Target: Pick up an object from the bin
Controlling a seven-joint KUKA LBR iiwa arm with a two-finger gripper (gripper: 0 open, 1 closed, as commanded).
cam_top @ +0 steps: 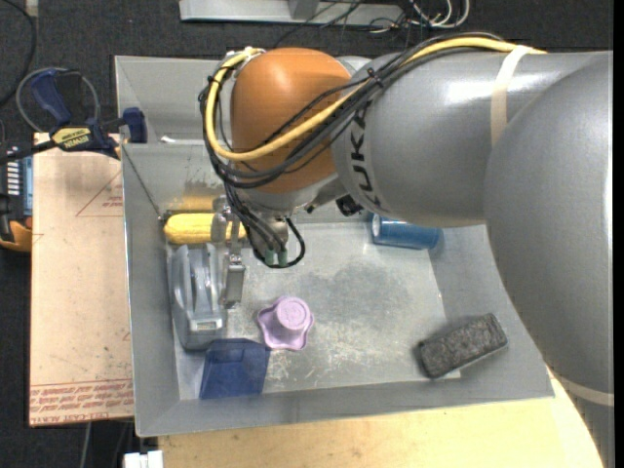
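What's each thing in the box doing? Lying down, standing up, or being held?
yellow corn-like toy: lying on its side at the bin's left wall.
grey metal piece: lying flat below it, gripper right over it.
purple cup: standing free, untouched.
blue flat piece: lying in the near-left corner.
dark grey block: lying flat, alone.
blue thing: half hidden under the arm.
gripper: low, at the left.

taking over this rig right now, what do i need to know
Gripper: low at the left side of the bin, beside a yellow corn cob and over a grey plastic piece; no hold visible.
Elsewhere: purple cup in the middle, blue block front left, grey sponge right, blue item partly under the arm.
Done: nothing lifted.
Left: grasp one thing and lift it out.
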